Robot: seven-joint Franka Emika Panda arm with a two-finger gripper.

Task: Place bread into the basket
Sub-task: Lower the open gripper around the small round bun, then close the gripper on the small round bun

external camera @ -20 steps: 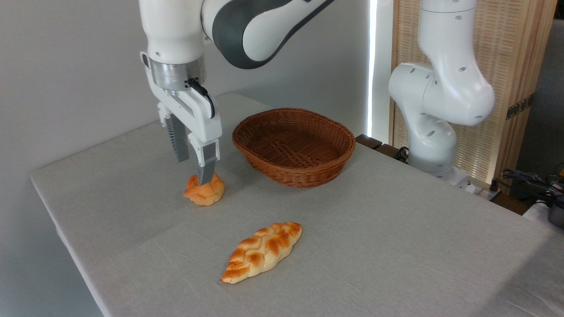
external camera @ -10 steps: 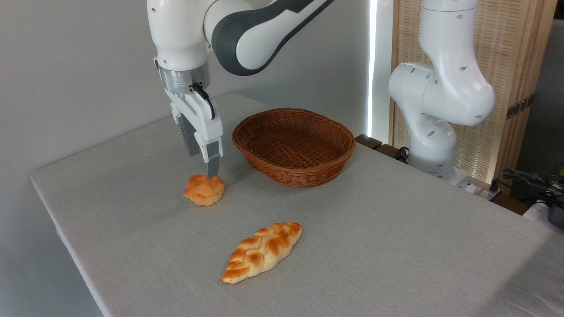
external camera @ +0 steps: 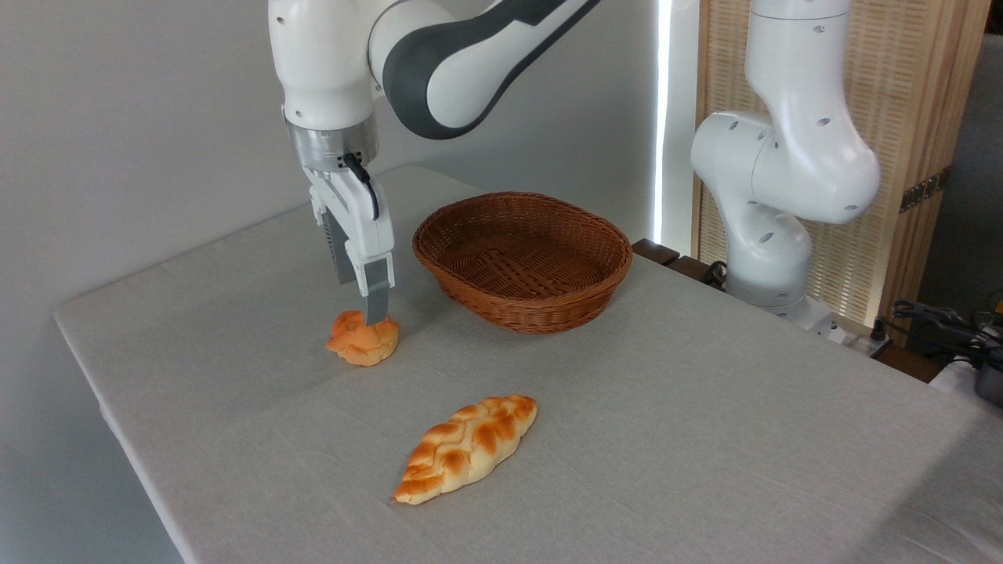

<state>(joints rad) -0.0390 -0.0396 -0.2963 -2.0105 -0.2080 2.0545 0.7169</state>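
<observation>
- Small orange-golden bread (external camera: 362, 342) with lobed top, resting on the grey tablecloth (external camera: 689, 407) towards the left, outside the basket (external camera: 523, 260) and near its left end.
- Gripper (external camera: 374, 317) pointing straight down over the bread, the near grey fingertip overlapping the bun's upper right edge.
- Gripper fully open, not gripping.
- Unclear whether the tip touches the bun or merely stands in front of it.
- Oval reddish-brown wicker basket with a thick braided rim, standing behind and to the right of the bun, nothing inside but the woven bottom.
- Long braided golden-and-cream loaf (external camera: 468, 448) lying on the cloth nearer the camera, slanted, well apart from both bun and basket.
- White and grey arm (external camera: 439, 63) reaching in from the upper right, wrist vertical above the bun.
- Arm base (external camera: 772, 196) standing beyond the table's right edge, in front of a slatted wooden panel (external camera: 901, 94).
- Dark cables (external camera: 940, 321) at the far right edge.
</observation>
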